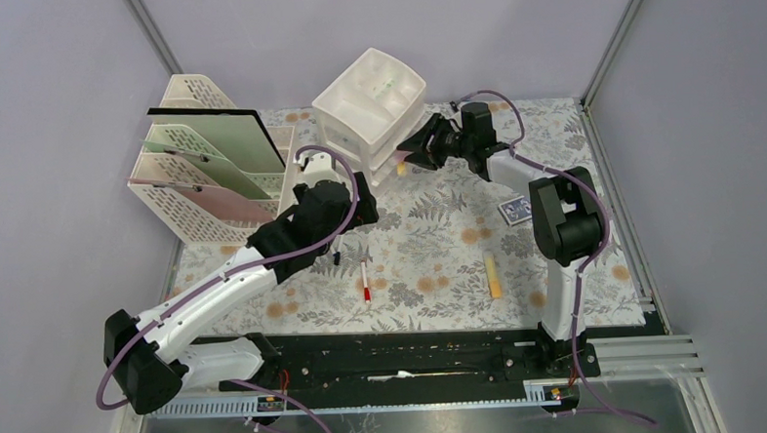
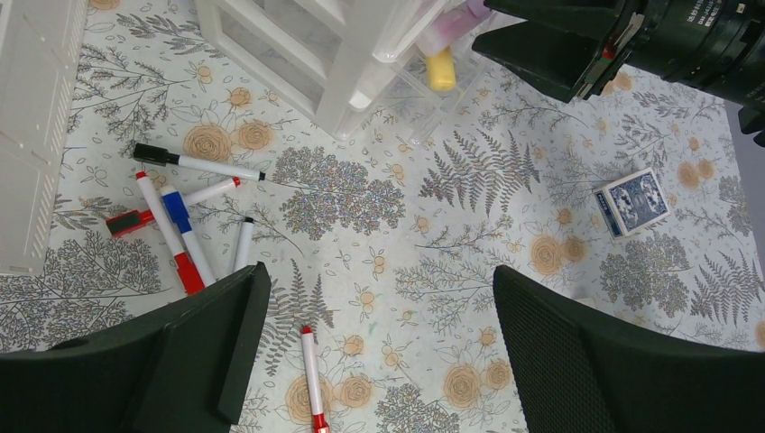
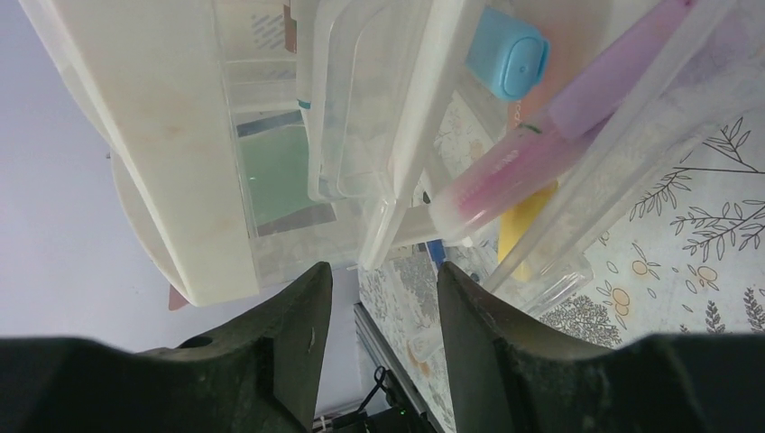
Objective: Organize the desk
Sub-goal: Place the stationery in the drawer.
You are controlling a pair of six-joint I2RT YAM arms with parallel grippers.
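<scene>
**Item 1, table** [image 1: 430,249]: you have one large rectangle, framed by metal rails [image 1: 618,201]. It fills the floor of the cell in front of both arm bases. Its pale cloth is printed with grey fern leaves and orange flowers.

**Item 2, left tool** [image 2: 374,347]: the jaws are spread wide and empty. It hangs over the cloth near a loose cluster of markers [image 2: 185,225] with black, red and blue caps.

**Item 3, right tool** [image 3: 383,316]: the jaws are parted with nothing between them. It sits close up at the white drawer unit [image 1: 370,105], by its pulled-out lower drawer [image 1: 394,163], which holds pink, purple and yellow sticks.

**Item 4, cream lattice file rack** [image 1: 202,176]: it stands at the table's far left corner and holds folders.

**Item 5, loose on the cloth**: you have one red-capped marker [image 1: 365,281], a yellow stick [image 1: 492,273] and a blue card deck [image 1: 515,210].
</scene>
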